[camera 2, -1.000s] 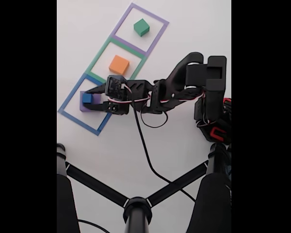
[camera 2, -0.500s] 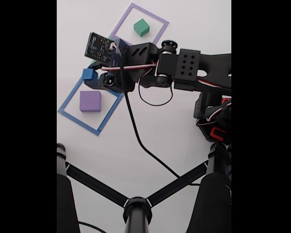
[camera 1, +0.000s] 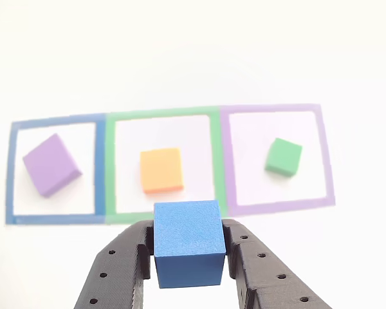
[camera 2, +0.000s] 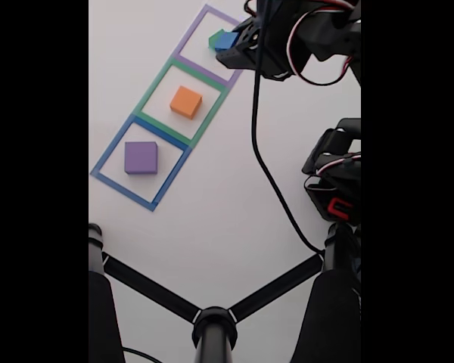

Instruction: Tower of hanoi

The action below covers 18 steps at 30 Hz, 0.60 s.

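The gripper (camera 1: pixel 188 257) is clenching the one blue cube (camera 1: pixel 188 243) between its two black fingers (camera 1: pixel 125 270), which are pressing on the cube's left and right faces in the other view. The cube is sitting raised above the white bench (camera 1: pixel 180 58), clear of its surface.

In the fixed view the gripper (camera 2: pixel 228 41) is reaching in from the top right and the blue cube (camera 2: pixel 227 39) is hanging over the purple taped outline (camera 2: pixel 204 15) near the bench's top edge, overlapping the green cube (camera 2: pixel 213 39) so that just a sliver of green is showing at its left.

Four blocks are showing in all, one of each colour. Three are lying on the bench, each inside its own taped square. In the other view the flat purple block (camera 1: pixel 50 165) is lying turned at an angle inside the blue outline (camera 1: pixel 11 170) at the left, the orange block (camera 1: pixel 161 170) is sitting in the green outline (camera 1: pixel 161 114) in the middle, and the green cube (camera 1: pixel 284 156) is sitting in the purple outline (camera 1: pixel 321 154) at the right. The three outlines are running in one row, sharing borders.

One black cable (camera 2: pixel 268 178) is trailing down from the arm (camera 2: pixel 318 30) across the bench's right side in the fixed view.
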{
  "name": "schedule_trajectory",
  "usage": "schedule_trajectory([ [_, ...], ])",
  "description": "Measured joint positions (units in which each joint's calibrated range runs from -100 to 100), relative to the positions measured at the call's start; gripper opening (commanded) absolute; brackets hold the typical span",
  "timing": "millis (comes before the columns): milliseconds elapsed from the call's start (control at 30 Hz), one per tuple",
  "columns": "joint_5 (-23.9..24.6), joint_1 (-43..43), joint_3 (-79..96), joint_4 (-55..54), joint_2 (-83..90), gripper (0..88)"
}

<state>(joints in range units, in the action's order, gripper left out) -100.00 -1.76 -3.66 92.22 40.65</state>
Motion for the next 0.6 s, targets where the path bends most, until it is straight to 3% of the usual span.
schedule_trajectory([
  [333,0.0,-9.0,4.4,0.2,4.5,1.9],
  [600,0.0,-12.4,25.2,-16.0,7.9,2.4],
])
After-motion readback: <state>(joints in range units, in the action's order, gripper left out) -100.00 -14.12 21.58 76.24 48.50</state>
